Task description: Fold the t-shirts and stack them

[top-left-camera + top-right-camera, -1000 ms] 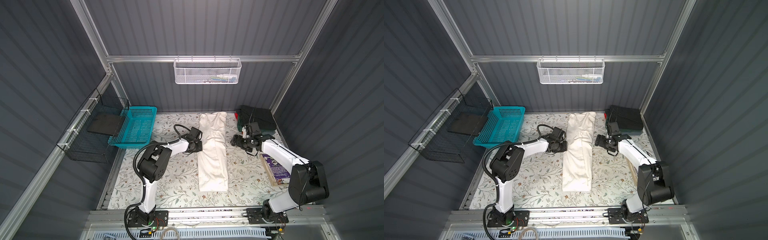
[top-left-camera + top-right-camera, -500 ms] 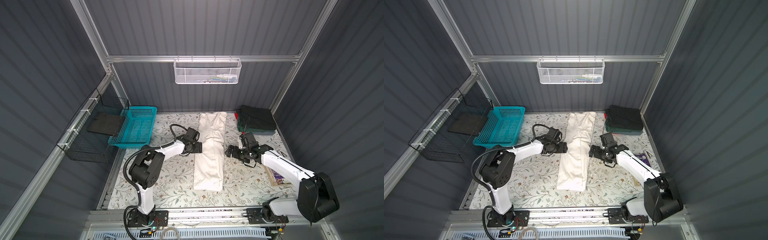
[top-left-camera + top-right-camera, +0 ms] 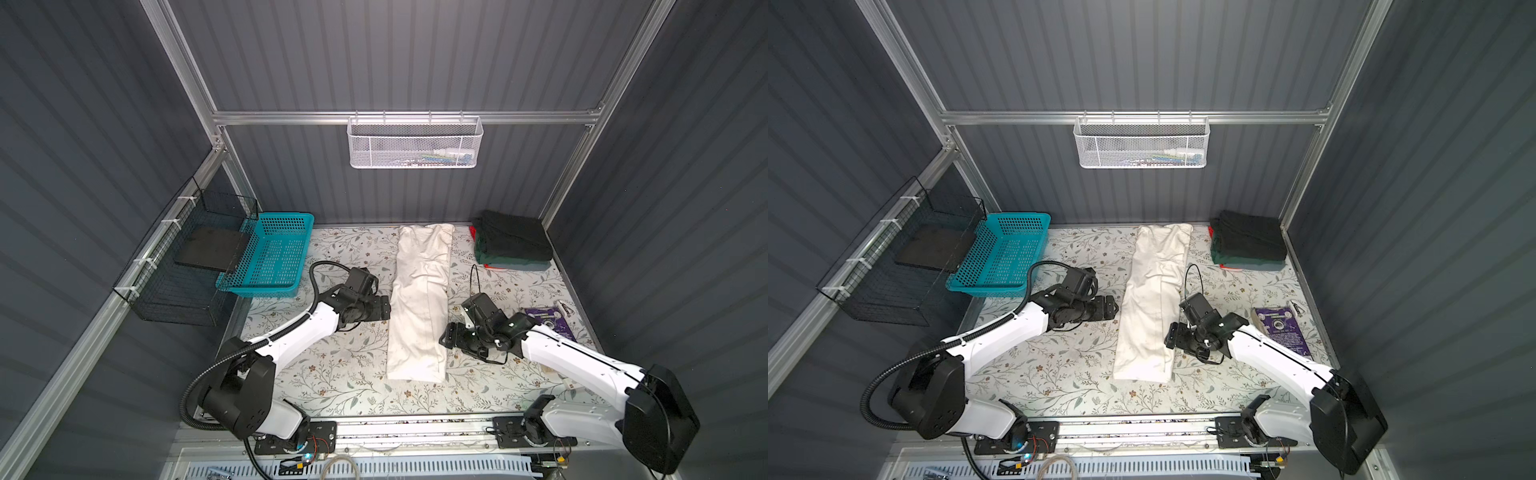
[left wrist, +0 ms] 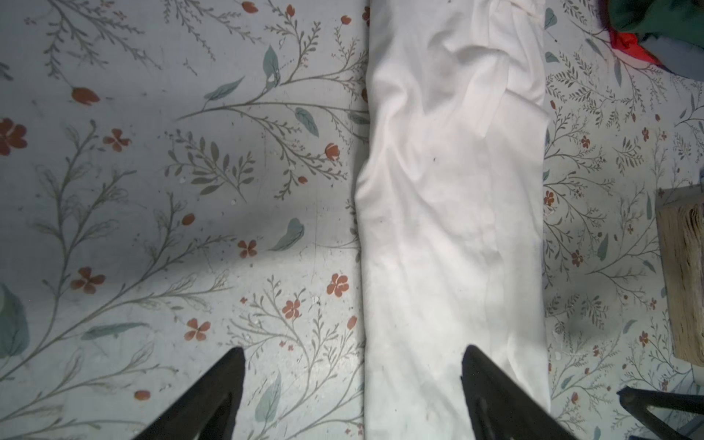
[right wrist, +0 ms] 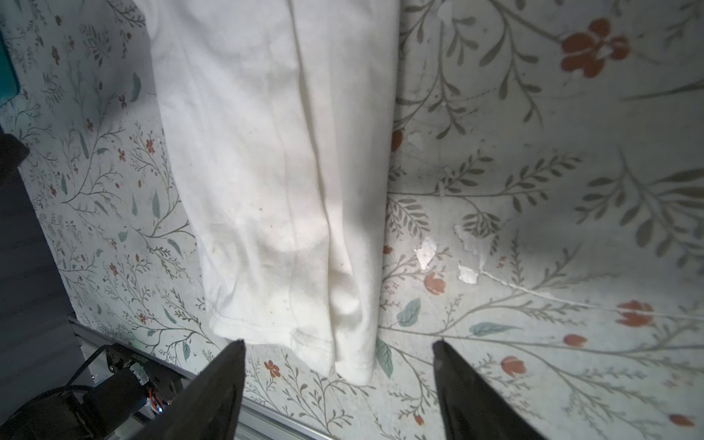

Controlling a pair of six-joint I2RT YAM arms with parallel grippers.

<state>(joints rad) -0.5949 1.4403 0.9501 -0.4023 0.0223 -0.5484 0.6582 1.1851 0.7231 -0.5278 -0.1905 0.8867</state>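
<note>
An off-white t-shirt (image 3: 419, 307) (image 3: 1154, 307) lies folded lengthwise into a long narrow strip down the middle of the floral covering. My left gripper (image 3: 381, 309) (image 3: 1111, 309) is low at the strip's left edge. It is open (image 4: 353, 348), with one finger over the cloth (image 4: 449, 190) and the other over the covering. My right gripper (image 3: 446, 338) (image 3: 1169, 336) sits at the strip's right side near its front end. It is open (image 5: 337, 341) and straddles the near hem corner (image 5: 350, 354), gripping nothing. A stack of folded dark shirts (image 3: 513, 245) (image 3: 1248, 243) rests at the back right.
A teal basket (image 3: 270, 253) stands at the back left beside a black wire basket (image 3: 183, 266) on the left wall. A white mesh basket (image 3: 415, 143) hangs on the back wall. A purple book (image 3: 546, 322) lies behind my right forearm. A metal rail (image 3: 395, 428) runs along the front.
My left gripper has opened at the shirt's left edge. My right arm has moved from near the stack toward the front along the shirt's right side, its jaws a little narrower.
</note>
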